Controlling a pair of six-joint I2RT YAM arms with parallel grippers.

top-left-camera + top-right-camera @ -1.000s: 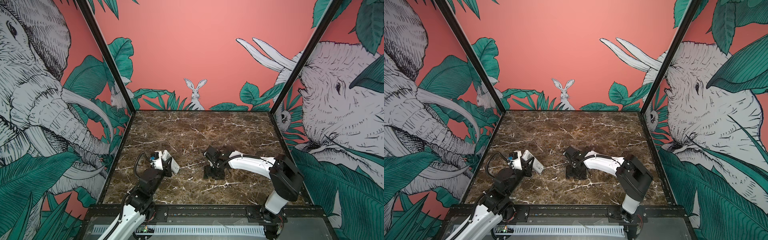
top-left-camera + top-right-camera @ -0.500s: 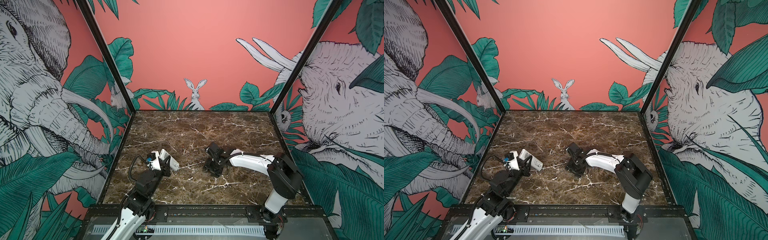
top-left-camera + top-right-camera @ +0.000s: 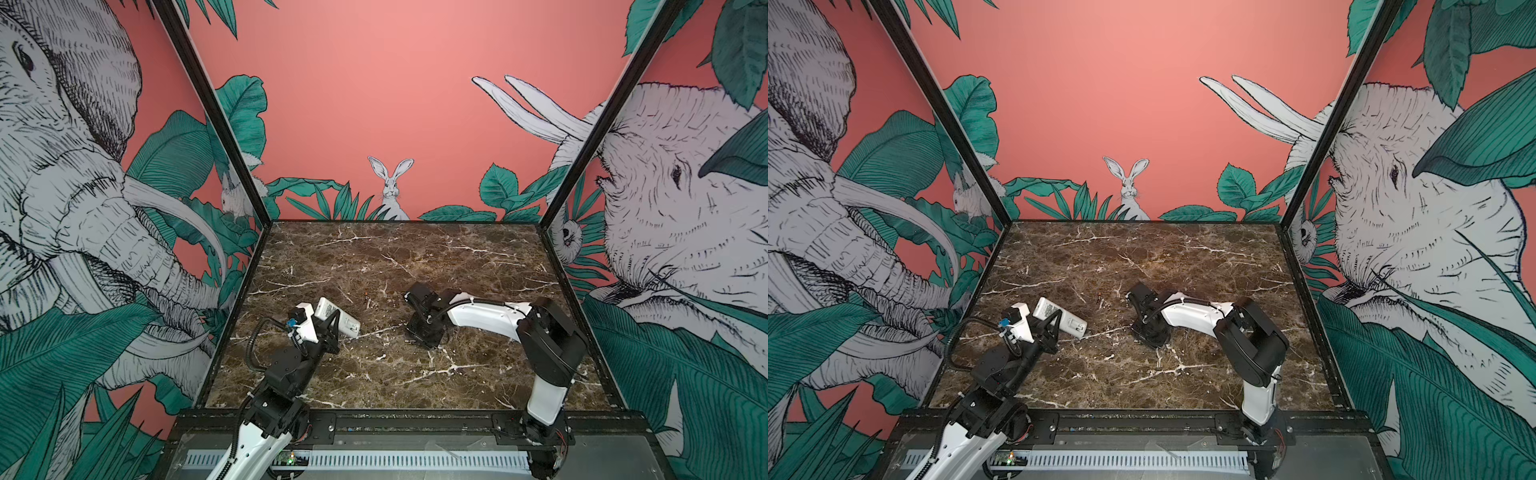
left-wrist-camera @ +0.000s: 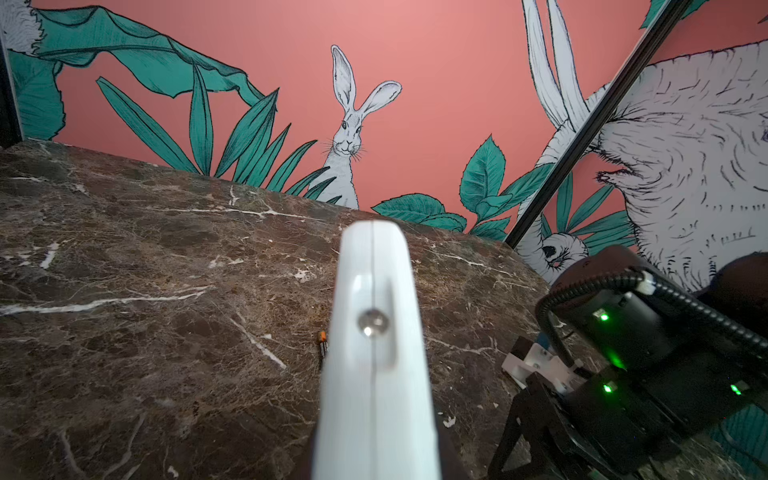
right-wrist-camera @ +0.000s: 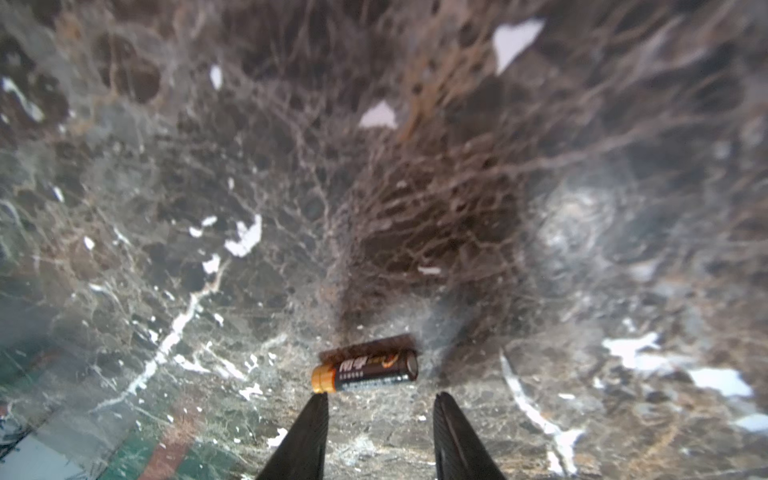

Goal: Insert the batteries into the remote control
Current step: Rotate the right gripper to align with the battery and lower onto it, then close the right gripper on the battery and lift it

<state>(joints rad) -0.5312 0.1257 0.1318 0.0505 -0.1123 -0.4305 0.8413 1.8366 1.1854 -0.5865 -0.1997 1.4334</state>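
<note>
The white remote control (image 3: 348, 325) (image 3: 1074, 326) is held tilted off the marble table, label side up, with my left gripper (image 3: 332, 328) shut on it. In the left wrist view the remote control (image 4: 376, 353) juts out from between the jaws. One dark battery with an orange end (image 5: 365, 370) lies on the table just past the fingertips of my right gripper (image 5: 380, 401), which is open with nothing between the jaws. That gripper (image 3: 424, 334) points down at the table's middle. Another battery (image 3: 366, 296) (image 4: 322, 343) lies between the two arms.
The brown marble table (image 3: 415, 257) is walled by printed panels on the left, right and back. A black frame rail (image 3: 415, 419) runs along the front edge. The right arm's white link (image 3: 486, 318) stretches low over the table.
The right gripper's jaws have narrowed and its wrist has shifted slightly over the table. The left gripper keeps hold of the remote control in about the same place.
</note>
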